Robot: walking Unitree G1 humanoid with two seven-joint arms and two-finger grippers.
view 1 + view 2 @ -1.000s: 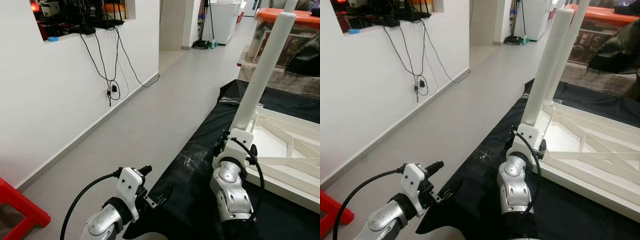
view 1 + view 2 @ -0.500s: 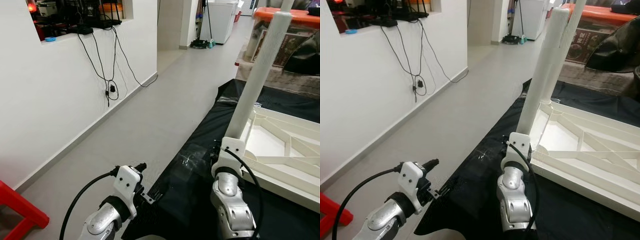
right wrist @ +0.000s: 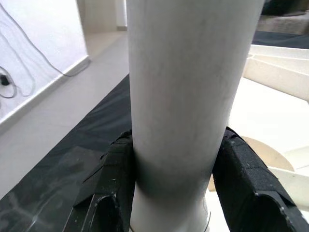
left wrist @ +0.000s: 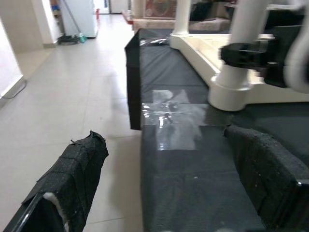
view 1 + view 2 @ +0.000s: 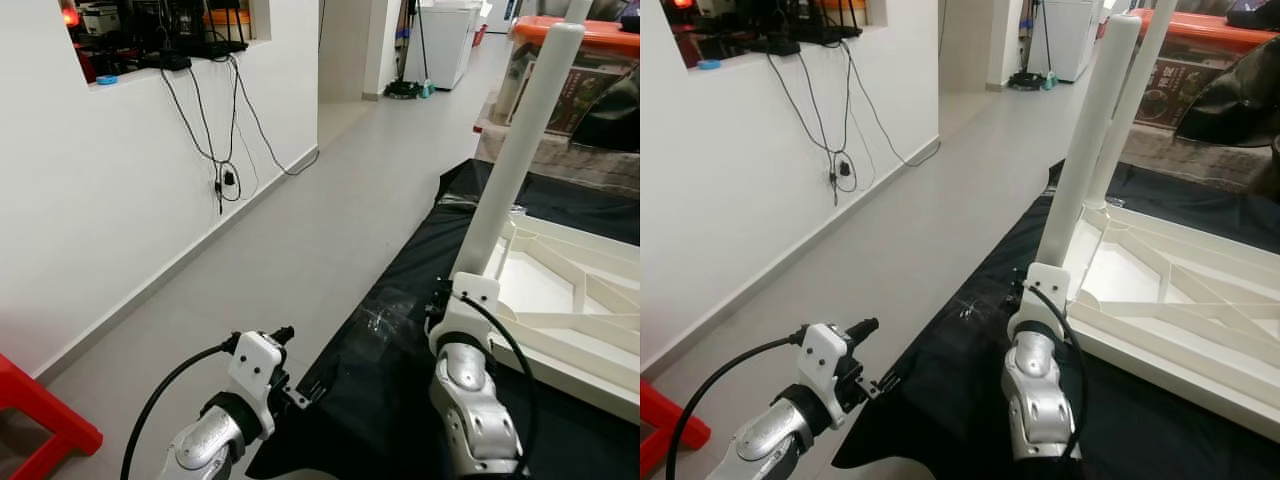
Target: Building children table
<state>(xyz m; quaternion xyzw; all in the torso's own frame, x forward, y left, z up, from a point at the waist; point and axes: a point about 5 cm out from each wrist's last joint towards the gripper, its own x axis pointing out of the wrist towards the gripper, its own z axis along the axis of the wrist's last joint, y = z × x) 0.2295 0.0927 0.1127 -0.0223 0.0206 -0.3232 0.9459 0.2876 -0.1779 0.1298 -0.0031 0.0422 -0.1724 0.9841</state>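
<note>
A white table top (image 5: 572, 372) lies upside down on a black mat (image 5: 395, 345). At its near corner a tall white leg (image 5: 515, 150) stands upright, leaning a little to the right. My right gripper (image 3: 176, 186) is shut on the leg (image 3: 188, 72) near its base, one black finger on each side. My left gripper (image 4: 169, 169) hangs open and low over the mat's left edge, with nothing between its fingers. A second white leg (image 5: 1148, 55) rises behind the first.
A patch of clear tape (image 4: 171, 116) lies on the mat near the leg's base. Grey tiled floor (image 5: 270, 230) runs along the left, beside a white wall with hanging cables (image 5: 225, 150). A red stool (image 5: 40, 420) sits at the lower left. Boxes (image 5: 590, 80) stand behind the table.
My right gripper has shifted slightly toward me. The left arm has shifted a little.
</note>
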